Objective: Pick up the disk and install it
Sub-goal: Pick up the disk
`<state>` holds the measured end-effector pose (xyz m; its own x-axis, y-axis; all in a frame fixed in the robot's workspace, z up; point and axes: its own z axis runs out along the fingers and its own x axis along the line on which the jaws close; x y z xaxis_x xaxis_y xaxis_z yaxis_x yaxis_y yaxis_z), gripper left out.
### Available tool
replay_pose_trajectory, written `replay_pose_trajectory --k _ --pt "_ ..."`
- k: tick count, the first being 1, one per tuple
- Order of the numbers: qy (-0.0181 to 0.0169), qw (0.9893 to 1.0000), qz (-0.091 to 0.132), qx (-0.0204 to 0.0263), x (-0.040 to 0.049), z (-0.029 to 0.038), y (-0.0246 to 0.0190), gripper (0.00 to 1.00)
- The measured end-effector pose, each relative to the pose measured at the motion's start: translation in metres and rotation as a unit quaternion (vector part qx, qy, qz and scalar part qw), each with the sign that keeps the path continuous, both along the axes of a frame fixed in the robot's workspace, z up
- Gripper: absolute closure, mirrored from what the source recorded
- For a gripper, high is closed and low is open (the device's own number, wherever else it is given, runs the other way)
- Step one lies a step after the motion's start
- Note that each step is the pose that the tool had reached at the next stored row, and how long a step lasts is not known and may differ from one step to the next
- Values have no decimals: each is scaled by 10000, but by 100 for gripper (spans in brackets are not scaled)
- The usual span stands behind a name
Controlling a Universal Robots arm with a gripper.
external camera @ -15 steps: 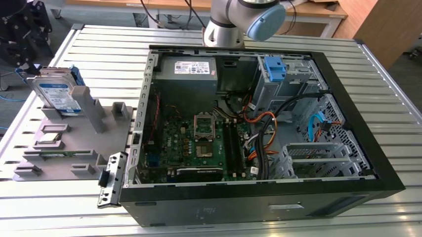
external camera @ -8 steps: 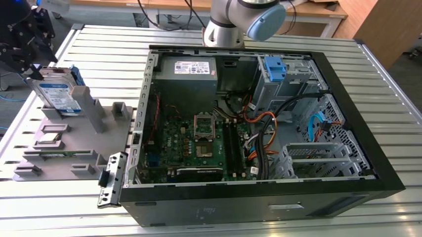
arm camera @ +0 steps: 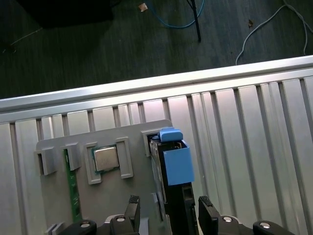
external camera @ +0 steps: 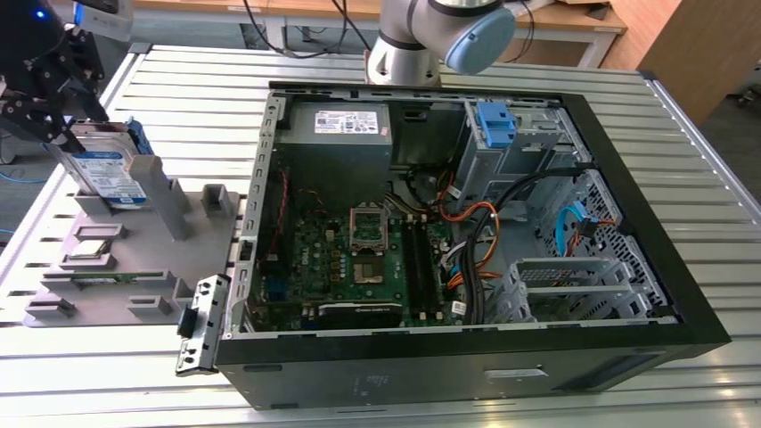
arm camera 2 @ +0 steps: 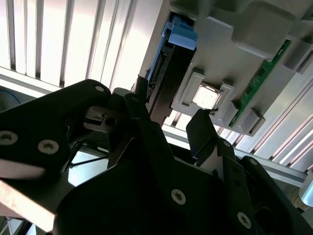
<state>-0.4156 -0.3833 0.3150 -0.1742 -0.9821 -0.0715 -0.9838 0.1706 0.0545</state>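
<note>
We see the fingers (arm camera: 132, 208) standing apart, one on each side of the upper edge of the disk (arm camera: 178, 164); we cannot tell whether they touch it. The gripper (arm camera: 168, 201) hangs right over that edge. The disk stands on edge in a slot of a grey holder (arm camera: 122, 196), with its blue frame at the side. In the exterior view it sits at about ten o'clock, under the black gripper (external camera: 71, 134). Just beside the disk, a square chip (arm camera: 105, 158) lies in a pocket of the holder, and a green memory stick (arm camera: 72, 191) stands beyond the chip. The holder rests on a slatted metal table (arm camera: 234, 147). In the exterior view, an open computer case (external camera: 666, 267) lies just beside the holder, at three o'clock from it. Inside the case, a grey power box (external camera: 339, 125) sits at eleven o'clock, a bare blue bracket (external camera: 494, 125) at one o'clock and the green circuit board (external camera: 356, 259) near seven. The arm (external camera: 440, 36) rises at twelve o'clock, behind the case.
</note>
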Motion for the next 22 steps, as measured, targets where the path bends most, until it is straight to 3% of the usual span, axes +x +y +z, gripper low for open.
replay_pose_trajectory --k 8,22 --pt "0 10000 57 0 0 -84 0 41" --pt "-1 9980 631 0 0 -139 0 41"
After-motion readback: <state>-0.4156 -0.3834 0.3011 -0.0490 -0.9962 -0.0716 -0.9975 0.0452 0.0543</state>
